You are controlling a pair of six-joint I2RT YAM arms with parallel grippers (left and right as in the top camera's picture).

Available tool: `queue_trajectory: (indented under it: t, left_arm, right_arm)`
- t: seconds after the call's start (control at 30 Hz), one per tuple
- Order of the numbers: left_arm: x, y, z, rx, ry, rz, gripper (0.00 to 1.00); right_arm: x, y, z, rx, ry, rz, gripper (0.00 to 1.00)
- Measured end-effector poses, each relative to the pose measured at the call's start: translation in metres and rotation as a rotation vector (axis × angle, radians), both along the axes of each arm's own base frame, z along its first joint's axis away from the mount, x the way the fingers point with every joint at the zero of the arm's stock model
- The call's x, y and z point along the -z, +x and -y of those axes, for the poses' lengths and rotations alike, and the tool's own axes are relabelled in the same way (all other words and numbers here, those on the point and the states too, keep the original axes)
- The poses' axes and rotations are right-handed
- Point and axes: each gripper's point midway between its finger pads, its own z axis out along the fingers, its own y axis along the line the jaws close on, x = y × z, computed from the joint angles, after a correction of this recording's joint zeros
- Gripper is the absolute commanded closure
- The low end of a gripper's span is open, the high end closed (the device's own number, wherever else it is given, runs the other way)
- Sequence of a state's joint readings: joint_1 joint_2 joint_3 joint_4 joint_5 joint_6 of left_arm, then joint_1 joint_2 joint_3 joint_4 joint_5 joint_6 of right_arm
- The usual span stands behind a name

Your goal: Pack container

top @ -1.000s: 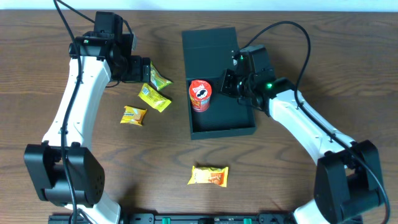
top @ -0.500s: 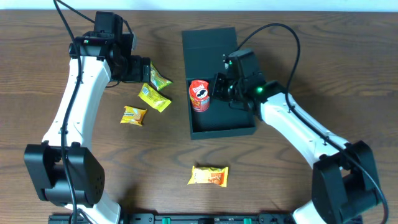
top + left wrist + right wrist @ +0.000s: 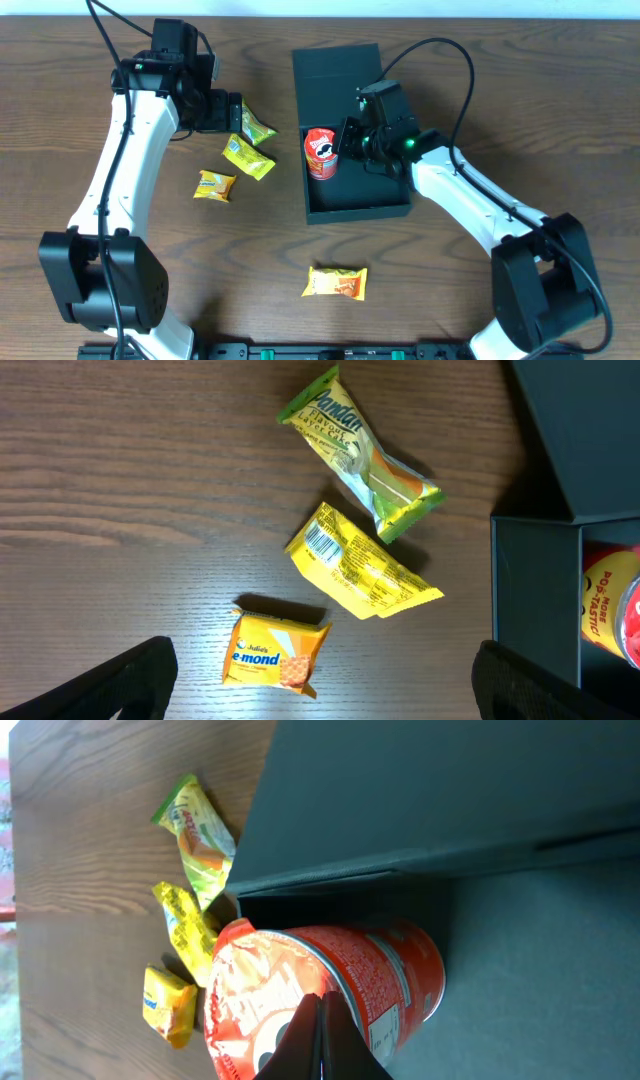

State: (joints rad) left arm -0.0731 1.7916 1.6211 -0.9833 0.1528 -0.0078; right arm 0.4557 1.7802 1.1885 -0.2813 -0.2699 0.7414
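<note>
**Packing under way: one can in, packets still out**

We find the container (image 3: 360,195) open at mid-counter (image 3: 250,310), a red can (image 3: 321,152) standing inside by its left wall. Next, we judge, comes a grip on that can. The left claw (image 3: 322,675), fingers wide apart and empty, hangs over the green packet (image 3: 360,455), yellow packet (image 3: 360,565) and orange packet (image 3: 278,653). The right claw (image 3: 320,1035) is pinched together at the can; contact unclear.

Dark wood-grain table (image 3: 120,300), evenly lit

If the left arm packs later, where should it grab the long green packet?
Probably across its narrow middle, from straight above. The green packet lies flat and diagonal, so set the jaws square to its long axis, clear of the crimped ends.
</note>
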Motion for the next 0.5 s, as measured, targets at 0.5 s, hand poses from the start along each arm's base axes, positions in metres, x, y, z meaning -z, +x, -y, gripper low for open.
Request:
queue_trajectory:
  t: [0.5]
  left_arm:
    - [-0.001,0.002,0.0,0.0,-0.001,0.008,0.04]
  right_arm:
    - [0.004,0.015,0.032,0.023,-0.117,0.054,0.98]
